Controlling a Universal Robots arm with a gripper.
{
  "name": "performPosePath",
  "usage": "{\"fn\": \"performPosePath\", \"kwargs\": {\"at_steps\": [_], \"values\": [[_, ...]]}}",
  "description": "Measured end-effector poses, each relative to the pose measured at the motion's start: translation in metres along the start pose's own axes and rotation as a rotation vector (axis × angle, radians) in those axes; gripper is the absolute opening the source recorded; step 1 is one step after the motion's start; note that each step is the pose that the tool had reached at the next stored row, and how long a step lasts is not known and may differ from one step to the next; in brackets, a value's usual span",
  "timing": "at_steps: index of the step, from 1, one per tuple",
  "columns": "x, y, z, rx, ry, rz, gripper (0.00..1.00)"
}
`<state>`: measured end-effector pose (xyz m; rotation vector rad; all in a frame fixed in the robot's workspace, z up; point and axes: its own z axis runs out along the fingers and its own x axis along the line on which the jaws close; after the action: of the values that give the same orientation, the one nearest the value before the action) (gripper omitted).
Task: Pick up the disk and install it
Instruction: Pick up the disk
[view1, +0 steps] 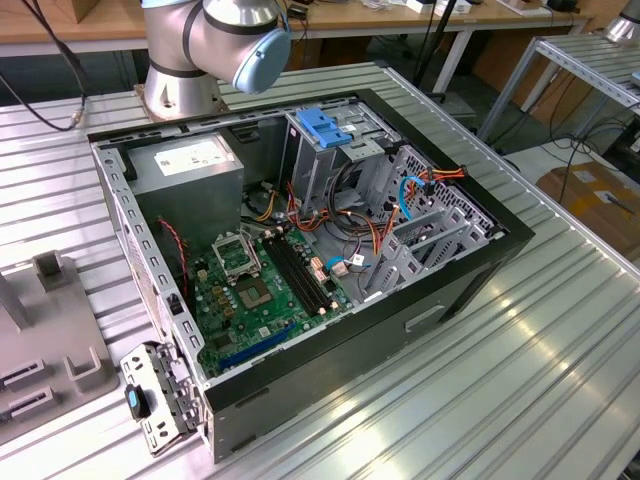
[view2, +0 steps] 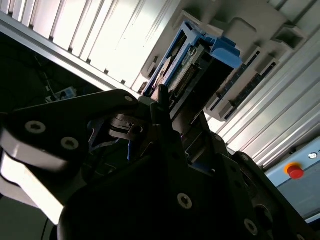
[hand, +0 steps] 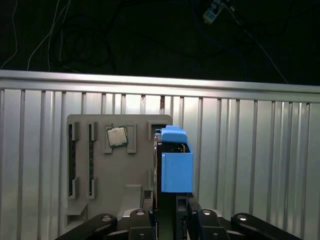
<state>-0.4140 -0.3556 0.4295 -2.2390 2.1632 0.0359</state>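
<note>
"Blue plastic carrier round a flat silver-grey disk (hand: 176, 170), one item. Location?"

"Held on edge in the air, well above the grey moulded holder tray (hand: 100, 170) on the ribbed aluminium table (hand: 260, 150). The open black computer case (view1: 455, 290), with its grey metal drive cage (view1: 312, 165), lay near that tray, to the exterior view's right of it."

"Black two-fingered gripper (hand: 171, 220) — condition?"

"Closed on the disk, one finger to each flat face, as the first wrist view showed it."

"Handling note?"

"By my reckoning the lift had wanted to run straight along the slot, with the disk kept upright and square — any tilt would have risked catching the blue carrier on the tray's walls. Firm hold on the flat faces, not the plastic."
</note>
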Motion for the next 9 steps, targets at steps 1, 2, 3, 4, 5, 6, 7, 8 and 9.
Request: {"fn": "performPosePath", "kwargs": {"at_steps": [1,2,3,4,5,6,7,8,9], "values": [[-0.0001,0.0,-0.0013,0.0,0.0,0.0,0.35],[-0.0001,0.0,-0.0026,0.0001,0.0,0.0,0.35],[-0.0002,0.0,-0.0039,-0.0001,0.0,0.0,0.35],[-0.0002,0.0,-0.0064,0.0,0.0,0.0,0.35],[-0.0003,0.0,-0.0083,0.0,0.0,0.0,0.35],[-0.0004,0.0,-0.0096,-0.0001,0.0,0.0,0.35],[-0.0004,0.0,-0.0113,0.0,0.0,0.0,0.35],[-0.0004,0.0,-0.0122,0.0,0.0,0.0,0.35],[-0.0005,0.0,-0.0135,0.0,0.0,0.0,0.35]]}}
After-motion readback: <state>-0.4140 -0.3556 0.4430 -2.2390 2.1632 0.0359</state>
